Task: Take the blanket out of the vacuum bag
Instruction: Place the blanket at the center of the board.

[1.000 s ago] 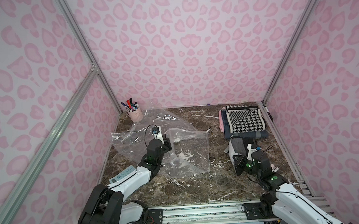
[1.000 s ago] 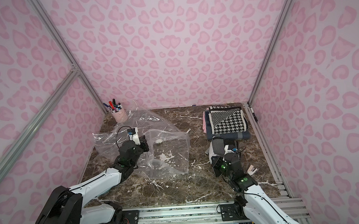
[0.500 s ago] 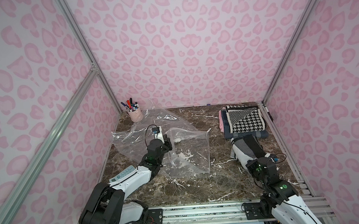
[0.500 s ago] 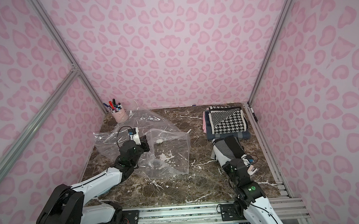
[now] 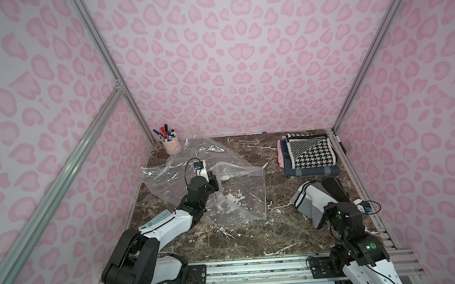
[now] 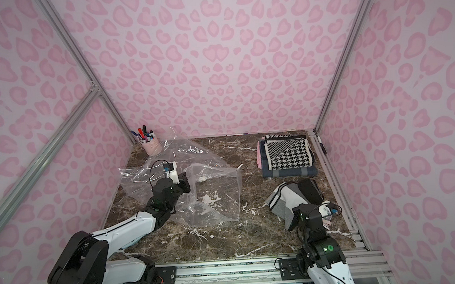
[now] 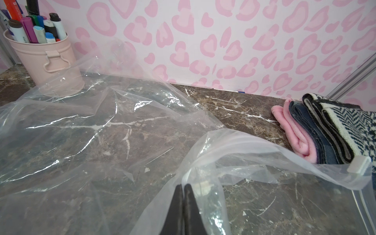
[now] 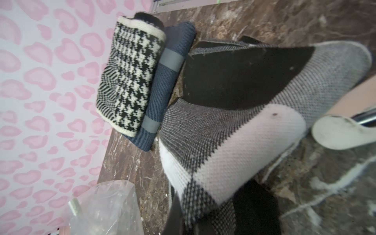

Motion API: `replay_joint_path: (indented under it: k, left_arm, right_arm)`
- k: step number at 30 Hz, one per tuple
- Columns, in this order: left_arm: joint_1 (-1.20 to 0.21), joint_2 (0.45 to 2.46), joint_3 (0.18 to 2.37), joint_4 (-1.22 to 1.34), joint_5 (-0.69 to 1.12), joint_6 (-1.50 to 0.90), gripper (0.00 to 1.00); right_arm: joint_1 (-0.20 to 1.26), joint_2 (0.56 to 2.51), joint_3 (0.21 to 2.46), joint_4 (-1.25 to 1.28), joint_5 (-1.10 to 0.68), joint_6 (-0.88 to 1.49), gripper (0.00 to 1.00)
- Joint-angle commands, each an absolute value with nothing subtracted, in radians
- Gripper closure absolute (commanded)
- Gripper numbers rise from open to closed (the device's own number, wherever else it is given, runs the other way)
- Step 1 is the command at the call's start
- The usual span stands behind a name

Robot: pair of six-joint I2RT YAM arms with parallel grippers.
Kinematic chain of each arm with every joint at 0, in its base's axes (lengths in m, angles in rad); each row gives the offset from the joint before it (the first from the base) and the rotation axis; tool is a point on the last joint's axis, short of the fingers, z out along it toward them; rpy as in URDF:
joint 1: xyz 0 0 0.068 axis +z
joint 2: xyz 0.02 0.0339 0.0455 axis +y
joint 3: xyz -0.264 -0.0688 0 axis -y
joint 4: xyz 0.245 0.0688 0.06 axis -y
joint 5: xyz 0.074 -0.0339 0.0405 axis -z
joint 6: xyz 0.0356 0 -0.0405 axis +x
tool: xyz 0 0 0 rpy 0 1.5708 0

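Observation:
The vacuum bag [image 5: 239, 192] [image 6: 218, 194] is a clear crinkly bag, empty and held partly up off the marble table by my left gripper, left of centre, with its round white valve [image 5: 224, 178] showing. My left gripper [image 5: 214, 184] [image 7: 184, 186] is shut on a fold of the bag's edge [image 7: 234, 142]. The blanket [image 5: 313, 197] [image 6: 285, 198] [image 8: 234, 126], a grey, black and white knit, lies outside the bag on the table's right side. My right gripper [image 5: 322, 217] [image 8: 211, 205] is shut on the blanket's near end.
A stack of folded blankets [image 5: 309, 151] with a houndstooth one on top sits at the back right, just beyond the grey blanket. A pink cup of markers [image 5: 171, 145] stands in the back left corner. More crumpled clear plastic [image 5: 174, 166] spreads behind my left gripper.
My right arm has drawn back to the right and towards the front edge, and the end of the blanket it holds is still raised off the table. The left arm has not moved.

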State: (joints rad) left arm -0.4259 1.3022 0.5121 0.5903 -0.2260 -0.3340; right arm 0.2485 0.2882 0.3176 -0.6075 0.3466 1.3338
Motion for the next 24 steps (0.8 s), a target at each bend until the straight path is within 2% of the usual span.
replay_joint_path:
  k: [1, 12, 13, 16, 18, 20, 21, 24]
  left_arm:
    - [-0.427, 1.303, 0.514, 0.607, -0.214, -0.324, 0.96]
    - [-0.426, 1.312, 0.518, 0.615, -0.206, -0.327, 0.96]
    - [-0.426, 1.311, 0.518, 0.614, -0.205, -0.327, 0.96]
    - [-0.426, 1.311, 0.519, 0.617, -0.200, -0.327, 0.96]
    - [-0.427, 1.316, 0.521, 0.620, -0.194, -0.328, 0.96]
    - [-0.426, 1.321, 0.523, 0.623, -0.188, -0.334, 0.96]
    - [-0.426, 1.324, 0.523, 0.628, -0.184, -0.339, 0.96]
    - [-0.426, 1.333, 0.530, 0.638, -0.168, -0.347, 0.96]
  right_arm:
    - [0.248, 0.354, 0.345, -0.695, 0.424, 1.321, 1.00]
    - [0.248, 0.601, 0.472, -0.697, 0.592, 1.202, 1.00]
    - [0.248, 0.609, 0.483, -0.710, 0.608, 1.199, 0.96]
    - [0.248, 0.620, 0.525, -0.759, 0.648, 1.186, 0.77]
    - [0.247, 0.620, 0.549, -0.785, 0.659, 1.172, 0.57]
    - [0.250, 0.621, 0.558, -0.794, 0.650, 1.164, 0.44]
    - [0.250, 0.626, 0.555, -0.782, 0.629, 1.154, 0.39]
    - [0.251, 0.657, 0.552, -0.790, 0.579, 1.170, 0.35]
